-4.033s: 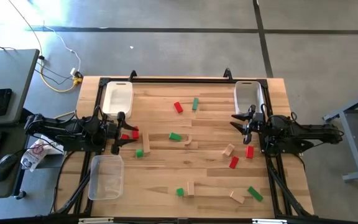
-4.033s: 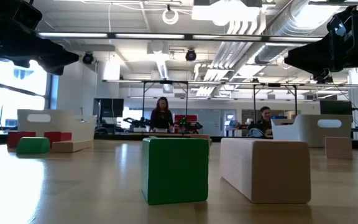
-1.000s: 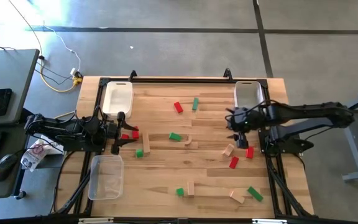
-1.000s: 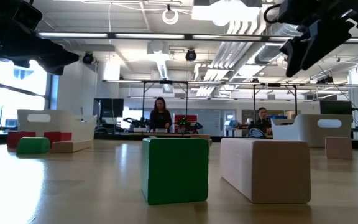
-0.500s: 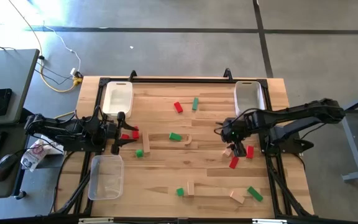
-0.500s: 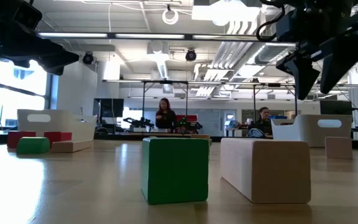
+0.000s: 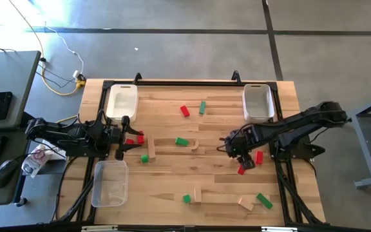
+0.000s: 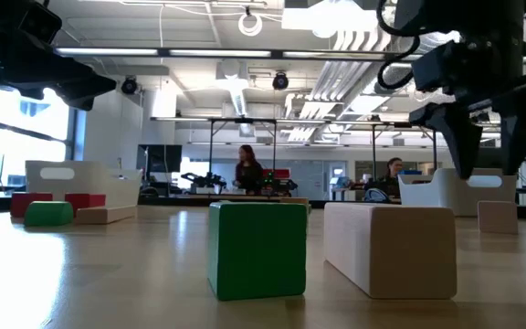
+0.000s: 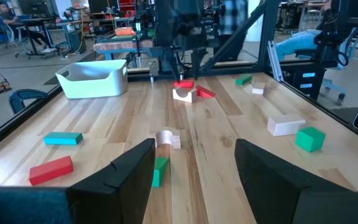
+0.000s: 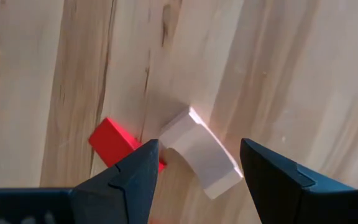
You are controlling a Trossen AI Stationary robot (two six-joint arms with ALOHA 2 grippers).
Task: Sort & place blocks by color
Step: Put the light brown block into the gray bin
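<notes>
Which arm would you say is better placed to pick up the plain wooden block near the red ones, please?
The right: its open gripper hangs directly over that wooden block, while the left gripper waits across the table.

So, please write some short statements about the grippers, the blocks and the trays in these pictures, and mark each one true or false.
1. The right gripper is open above a plain wood block. True.
2. A red block lies beside that wood block. True.
3. The right gripper holds a green block. False: its fingers are open and hold nothing.
4. The left gripper is shut on a red block. False: it is open and empty, at the table's left side.
5. The clear tray is full of blocks. False: no coloured block shows in it.
</notes>
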